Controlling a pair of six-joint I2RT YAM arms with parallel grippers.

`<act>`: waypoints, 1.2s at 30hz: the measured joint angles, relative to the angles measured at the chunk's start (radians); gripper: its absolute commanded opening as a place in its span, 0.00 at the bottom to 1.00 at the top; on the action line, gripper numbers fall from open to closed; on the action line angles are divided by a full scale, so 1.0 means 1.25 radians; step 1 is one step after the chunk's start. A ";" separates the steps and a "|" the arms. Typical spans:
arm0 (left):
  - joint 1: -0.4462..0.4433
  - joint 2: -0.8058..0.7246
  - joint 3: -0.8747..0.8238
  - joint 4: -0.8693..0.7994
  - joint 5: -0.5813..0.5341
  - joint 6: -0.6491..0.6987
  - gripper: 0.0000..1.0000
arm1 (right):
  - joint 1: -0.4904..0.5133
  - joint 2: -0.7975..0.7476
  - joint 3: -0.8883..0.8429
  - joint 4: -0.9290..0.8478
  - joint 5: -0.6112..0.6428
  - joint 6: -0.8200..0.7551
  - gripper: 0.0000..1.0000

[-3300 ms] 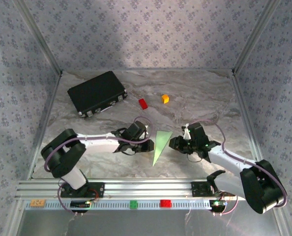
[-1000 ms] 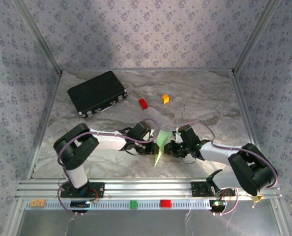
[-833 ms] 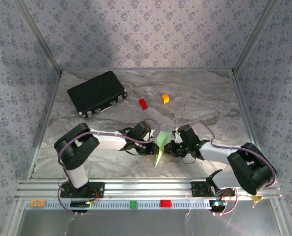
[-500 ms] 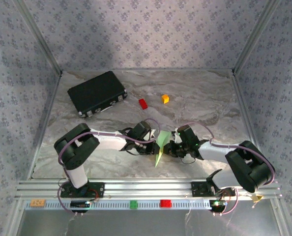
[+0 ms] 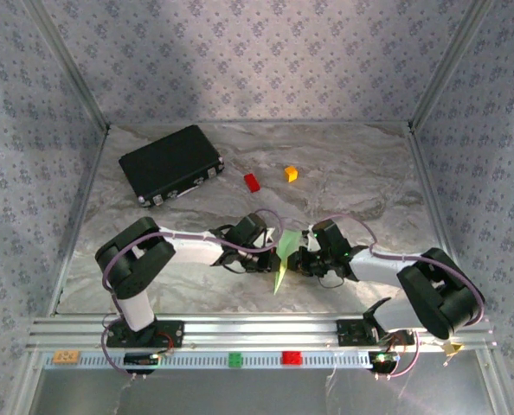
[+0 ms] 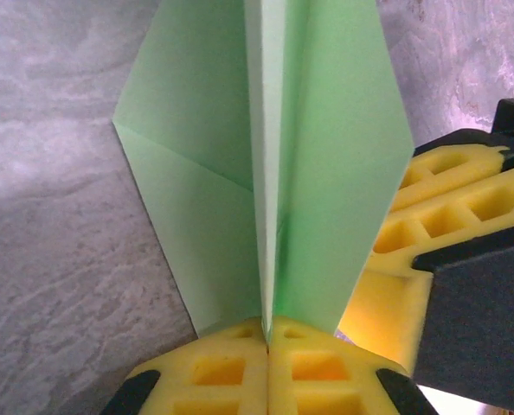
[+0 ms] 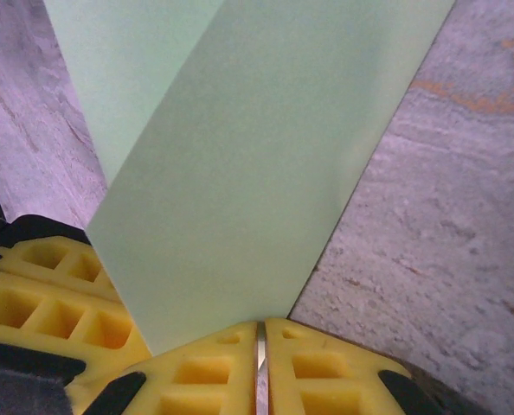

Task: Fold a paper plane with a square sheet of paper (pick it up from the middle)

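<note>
Your paper plane [image 5: 280, 253] hangs between the two arms over the near half of the table [image 5: 352, 173], tip toward the bases, as seen from above. The left wrist camera shows you its centre crease pinched in the left gripper [image 6: 267, 335]. The right wrist camera shows a plain wing behind the fingers of the right gripper [image 7: 260, 333].

The paper plane [image 5: 283, 251] stands between left fingers [image 6: 222, 373] and right fingers [image 7: 326, 373], seemingly above the table [image 5: 369, 190].
</note>
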 measured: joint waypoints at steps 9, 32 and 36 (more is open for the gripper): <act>-0.042 -0.083 0.084 -0.218 -0.219 0.026 0.03 | -0.024 -0.129 0.000 -0.087 0.063 -0.001 0.12; -0.083 -0.069 0.178 -0.505 -0.522 0.015 0.04 | -0.026 -0.141 0.000 -0.117 0.090 -0.001 0.13; -0.084 -0.056 0.178 -0.505 -0.522 0.013 0.06 | -0.026 -0.141 0.000 -0.117 0.090 -0.001 0.13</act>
